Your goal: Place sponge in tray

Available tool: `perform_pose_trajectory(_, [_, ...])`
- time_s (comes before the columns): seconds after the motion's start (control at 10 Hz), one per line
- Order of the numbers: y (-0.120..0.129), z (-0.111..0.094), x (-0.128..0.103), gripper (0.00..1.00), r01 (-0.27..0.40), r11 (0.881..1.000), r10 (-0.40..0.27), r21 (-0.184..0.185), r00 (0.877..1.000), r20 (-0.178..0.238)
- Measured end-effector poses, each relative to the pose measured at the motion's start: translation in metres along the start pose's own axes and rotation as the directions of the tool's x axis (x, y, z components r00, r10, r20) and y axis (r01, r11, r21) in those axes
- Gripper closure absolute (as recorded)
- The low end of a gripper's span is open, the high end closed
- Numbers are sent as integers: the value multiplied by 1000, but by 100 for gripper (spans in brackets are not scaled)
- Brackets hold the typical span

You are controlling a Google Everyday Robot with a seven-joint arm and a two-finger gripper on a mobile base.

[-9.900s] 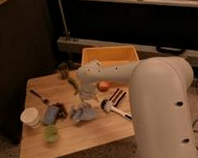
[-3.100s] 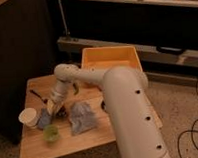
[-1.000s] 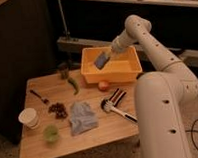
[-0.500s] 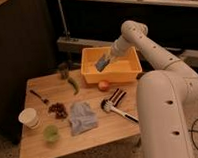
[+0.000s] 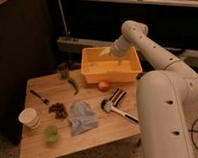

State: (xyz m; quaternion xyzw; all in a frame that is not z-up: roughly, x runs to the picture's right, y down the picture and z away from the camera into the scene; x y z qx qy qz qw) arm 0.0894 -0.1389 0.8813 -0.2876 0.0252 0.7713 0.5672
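Observation:
The yellow tray (image 5: 110, 78) stands at the back of the wooden table (image 5: 100, 134). My gripper (image 5: 107, 52) hangs over the tray's back middle, just above its far rim, with the white arm (image 5: 140, 39) reaching in from the right. I cannot make out the sponge: nothing grey-blue shows at the gripper or on the visible part of the tray floor.
An orange fruit (image 5: 103, 86) lies just in front of the tray. A blue-grey cloth (image 5: 82, 117), a white cup (image 5: 29, 117), a green cup (image 5: 51, 133), a green pepper (image 5: 73, 85), a dark can (image 5: 63, 71) and a brush (image 5: 117, 96) lie on the table.
The gripper held a grey-blue sponge above the tray's left part; it has since opened, and the sponge no longer shows at it.

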Motion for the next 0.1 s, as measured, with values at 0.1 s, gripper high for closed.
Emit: perform_pose_trajectory(0.1, [0, 0, 0, 20, 0, 1000, 0, 0, 1000, 0])
